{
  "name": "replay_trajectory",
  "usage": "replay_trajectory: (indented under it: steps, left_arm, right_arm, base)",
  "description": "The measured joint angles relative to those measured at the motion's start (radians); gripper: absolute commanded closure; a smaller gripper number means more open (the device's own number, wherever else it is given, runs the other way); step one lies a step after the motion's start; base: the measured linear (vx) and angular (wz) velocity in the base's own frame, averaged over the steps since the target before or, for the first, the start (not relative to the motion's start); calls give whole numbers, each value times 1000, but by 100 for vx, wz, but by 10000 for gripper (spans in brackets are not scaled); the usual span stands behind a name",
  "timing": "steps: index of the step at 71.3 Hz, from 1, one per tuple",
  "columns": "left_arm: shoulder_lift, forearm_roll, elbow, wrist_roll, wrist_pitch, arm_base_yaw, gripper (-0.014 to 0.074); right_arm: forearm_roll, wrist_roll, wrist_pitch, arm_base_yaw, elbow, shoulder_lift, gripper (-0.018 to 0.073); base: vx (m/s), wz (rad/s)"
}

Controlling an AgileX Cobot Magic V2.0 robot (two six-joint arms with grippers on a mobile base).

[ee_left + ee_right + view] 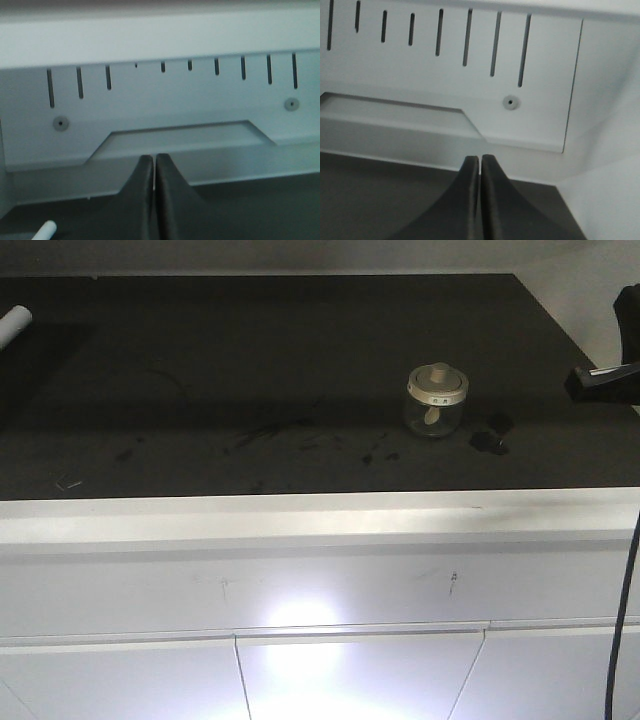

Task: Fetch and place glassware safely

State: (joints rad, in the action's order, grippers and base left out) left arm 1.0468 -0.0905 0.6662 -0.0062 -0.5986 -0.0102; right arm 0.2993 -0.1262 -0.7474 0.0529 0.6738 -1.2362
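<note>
The glassware, a squat clear jar [434, 400] with an off-white knobbed lid, stands upright on the dark counter [250, 360], right of centre. It shows in neither wrist view. My left gripper [154, 161] is shut and empty, its dark fingers pointing at a white slotted back panel [175, 90]. My right gripper [480, 161] is shut and empty, facing the same kind of panel [470, 75] near the right wall. A dark part of my right arm [603, 380] shows at the right edge of the front view, right of the jar and apart from it.
A plain white cylinder [13, 324] lies at the counter's far left; its end also shows in the left wrist view [44, 231]. Small dark bits [490, 435] lie just right of the jar. The counter has a white front edge [300, 515] with drawers below.
</note>
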Motion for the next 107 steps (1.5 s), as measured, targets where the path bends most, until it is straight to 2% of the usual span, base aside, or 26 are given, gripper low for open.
replay_trajectory:
  steps: [18, 38, 52, 65, 76, 88, 107]
  left_arm:
    - [-109, 0, -1, 0, 241, 0, 603]
    - [-255, 0, -108, -4, 354, 0, 603]
    - [-406, 2, -226, -6, 475, 0, 603]
    - [-572, 4, -292, -18, 613, 0, 603]
    - [-682, 4, -312, -24, 718, 0, 603]
    - [-731, 4, -312, -25, 734, 0, 603]
    - [-734, 4, -312, -25, 735, 0, 603]
  right_arm:
    - [135, -183, 235, 0, 0, 99, 560]
    - [251, -326, 458, 0, -3, 211, 560]
    - [323, -381, 474, 0, -3, 245, 560]
    - [433, -492, 476, -7, -6, 272, 560]
    - [513, -539, 475, -58, -87, 316, 560]
    - [531, -543, 467, -91, -182, 355, 560]
    - [531, -543, 409, -91, -189, 357, 560]
  base:
    - [0, 0]
    - [0, 0]
    - [0, 0]
    - [0, 0]
    - [0, 0]
    - [0, 0]
    - [0, 0]
